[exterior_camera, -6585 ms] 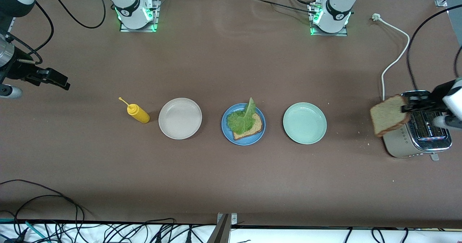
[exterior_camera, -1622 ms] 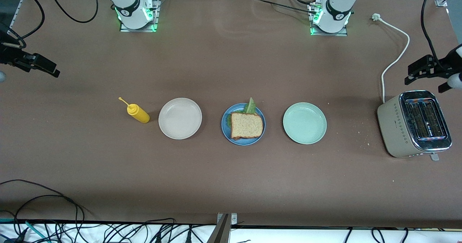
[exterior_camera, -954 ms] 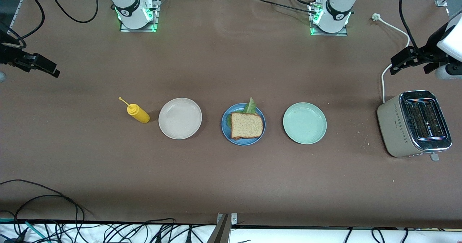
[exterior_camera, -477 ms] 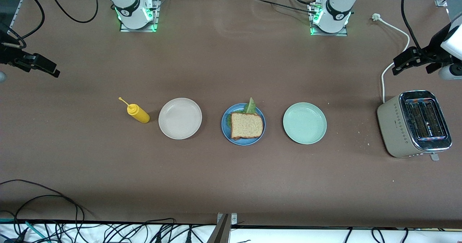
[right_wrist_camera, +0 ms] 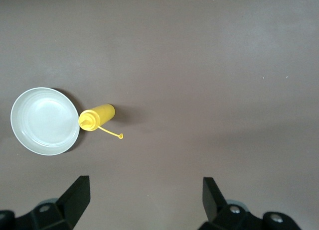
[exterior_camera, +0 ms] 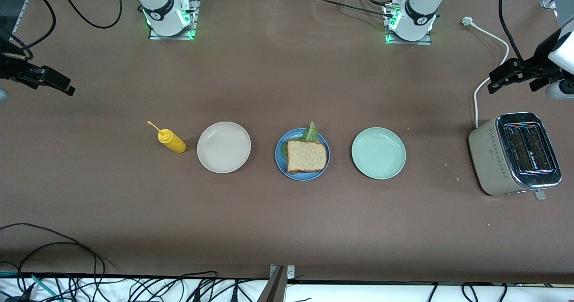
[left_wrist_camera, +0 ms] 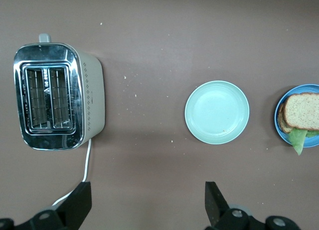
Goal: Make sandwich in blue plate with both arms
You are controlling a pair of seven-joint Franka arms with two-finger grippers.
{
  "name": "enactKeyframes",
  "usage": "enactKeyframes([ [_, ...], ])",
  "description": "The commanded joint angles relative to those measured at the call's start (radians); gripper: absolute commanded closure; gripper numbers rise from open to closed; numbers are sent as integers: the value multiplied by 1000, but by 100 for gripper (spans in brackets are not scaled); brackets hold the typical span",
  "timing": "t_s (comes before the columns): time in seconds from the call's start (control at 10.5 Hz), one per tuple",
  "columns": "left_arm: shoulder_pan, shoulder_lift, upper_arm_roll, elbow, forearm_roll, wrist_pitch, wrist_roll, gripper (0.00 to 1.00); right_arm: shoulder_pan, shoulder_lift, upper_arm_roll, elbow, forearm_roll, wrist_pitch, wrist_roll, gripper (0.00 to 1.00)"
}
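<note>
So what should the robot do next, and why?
Probably nothing but park both arms. The sandwich already sits whole on the blue plate, and the left gripper and right gripper hang open and empty, away from it.

no readable text, label, brand, number or sign in any view. toaster (exterior_camera: 515, 154) at the left arm's end of the table: a small dark marking between its two slots, too small to read; same in the left wrist view (left_wrist_camera: 57, 95). round dark emblem on each arm base (exterior_camera: 421, 20), not legible. yellow bottle (exterior_camera: 171, 141): no label seen.
</note>
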Motion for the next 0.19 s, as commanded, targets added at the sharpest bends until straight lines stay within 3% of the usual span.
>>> enactKeyframes([
  [0.0, 18, -5, -9, -4, 28, -8, -10, 0, -10, 2, 8, 18, 16, -22, 5, 0],
  [0.1, 18, -5, -11, -4, 30, -8, -8, 0, -7, 3, 11, 17, 14, -22, 7, 0],
])
